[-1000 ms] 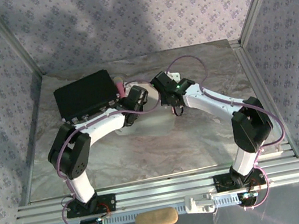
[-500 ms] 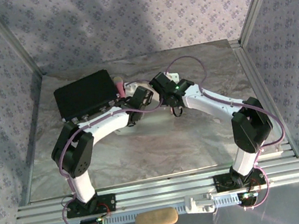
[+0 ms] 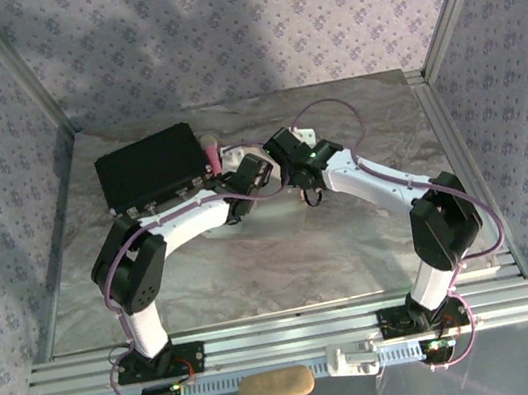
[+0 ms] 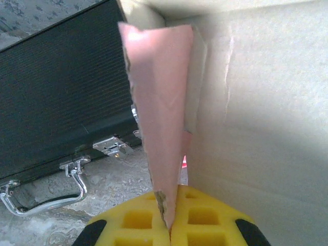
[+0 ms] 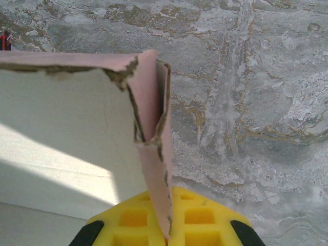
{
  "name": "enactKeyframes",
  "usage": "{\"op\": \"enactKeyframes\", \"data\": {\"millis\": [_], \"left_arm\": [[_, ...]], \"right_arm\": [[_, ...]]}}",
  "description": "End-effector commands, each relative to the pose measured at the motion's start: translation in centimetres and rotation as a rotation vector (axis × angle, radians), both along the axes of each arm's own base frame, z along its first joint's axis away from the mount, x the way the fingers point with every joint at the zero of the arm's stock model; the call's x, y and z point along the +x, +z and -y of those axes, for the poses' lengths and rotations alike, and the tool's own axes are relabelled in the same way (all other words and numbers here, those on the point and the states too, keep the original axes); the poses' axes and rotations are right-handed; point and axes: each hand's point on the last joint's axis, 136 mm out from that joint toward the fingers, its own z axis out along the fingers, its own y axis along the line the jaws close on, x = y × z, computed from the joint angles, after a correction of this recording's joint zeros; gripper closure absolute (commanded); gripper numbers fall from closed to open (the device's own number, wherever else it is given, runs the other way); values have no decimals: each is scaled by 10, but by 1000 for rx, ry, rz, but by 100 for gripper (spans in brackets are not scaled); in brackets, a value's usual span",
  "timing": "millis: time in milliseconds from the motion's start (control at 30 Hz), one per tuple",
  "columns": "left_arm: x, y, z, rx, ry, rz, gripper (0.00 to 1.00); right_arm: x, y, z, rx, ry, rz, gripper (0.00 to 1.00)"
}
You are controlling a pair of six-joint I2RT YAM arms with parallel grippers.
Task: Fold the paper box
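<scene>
Pink paper box just beside black case; left jaws pinching one flap; right jaws pinching another

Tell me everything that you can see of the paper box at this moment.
The paper box is thin cardboard, pale pink outside, white inside, with ragged edges. It is partly folded: walls stand and meet at corners. The left gripper is shut on a pink flap at one corner, the right gripper on another corner's flap. The marbled table is under it and a black case beside it; whether they touch it is unclear.
</scene>
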Motion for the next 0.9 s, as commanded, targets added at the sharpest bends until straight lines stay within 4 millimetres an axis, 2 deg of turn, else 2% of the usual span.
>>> {"op": "enactKeyframes", "data": {"millis": [0,33,67,100,167,233,367,467,567,733,867], "left_arm": [[-6,18,-18,43,52,39,100],[-6,23,-17,32,46,43,95],[-8,28,-15,16,36,48,75],[-9,33,-13,-4,21,54,59],[-13,46,-5,-66,-23,59,45],[-19,61,-4,-121,-35,56,39],[-37,95,-9,-277,-18,69,32],[-54,116,-21,-384,25,80,36],[-75,127,-35,-489,59,77,39],[-113,130,-56,-647,97,55,44],[-143,111,-53,-811,98,-49,45]], "right_arm": [[-7,13,9,-11,-24,15,100],[-7,13,10,-11,-24,15,100],[-7,13,10,-9,-24,17,100],[-8,15,10,-5,-23,23,100],[-8,16,10,4,-21,32,100],[-8,18,10,8,-21,36,100],[-9,17,12,7,-30,35,100],[-9,15,14,9,-41,35,100],[-10,15,15,21,-49,43,100],[-11,17,19,29,-66,53,100],[-12,17,21,41,-84,62,100]]}}
